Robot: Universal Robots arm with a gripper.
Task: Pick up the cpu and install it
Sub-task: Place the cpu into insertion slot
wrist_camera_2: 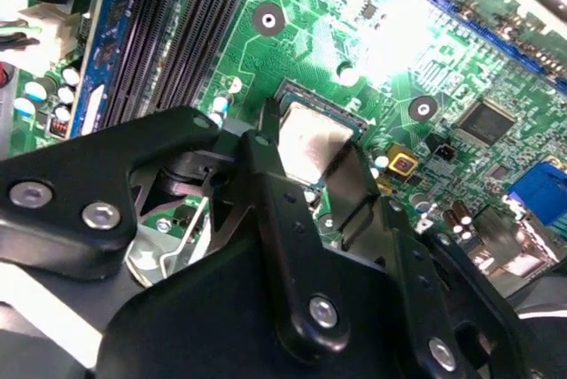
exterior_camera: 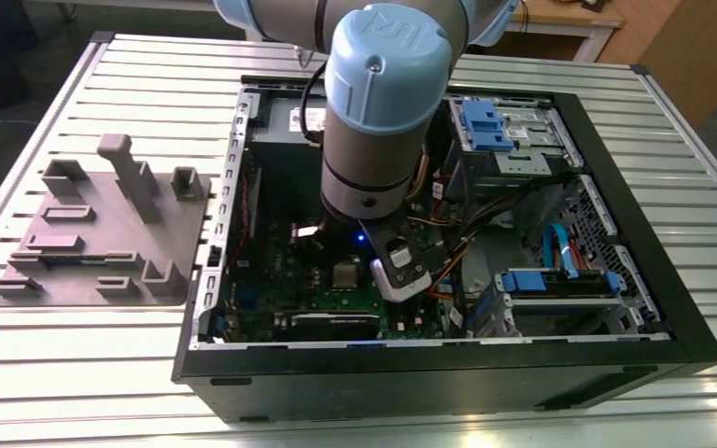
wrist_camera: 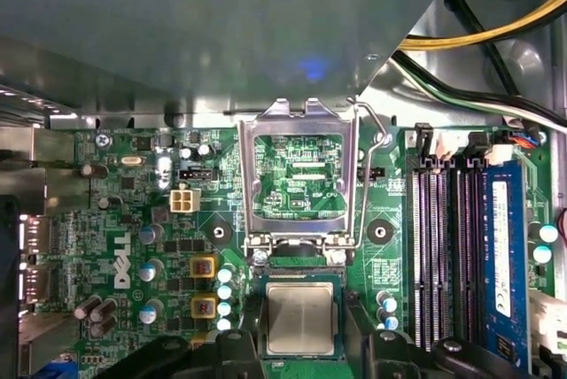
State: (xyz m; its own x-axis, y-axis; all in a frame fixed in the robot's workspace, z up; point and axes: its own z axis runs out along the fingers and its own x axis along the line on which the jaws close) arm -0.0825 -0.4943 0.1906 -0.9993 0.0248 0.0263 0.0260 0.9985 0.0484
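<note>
At the exterior view's left, a grey fixture tray (exterior_camera: 97, 233) lies beside the open computer case (exterior_camera: 458, 364). Inside, the gripper (wrist_camera_2: 323, 175) reaches down to the motherboard (wrist_camera: 133, 220) — fingers part open around the cpu (wrist_camera: 300, 319), which sits in its socket with the hinged socket frame (wrist_camera: 299, 175) open so the chip has access.
</note>
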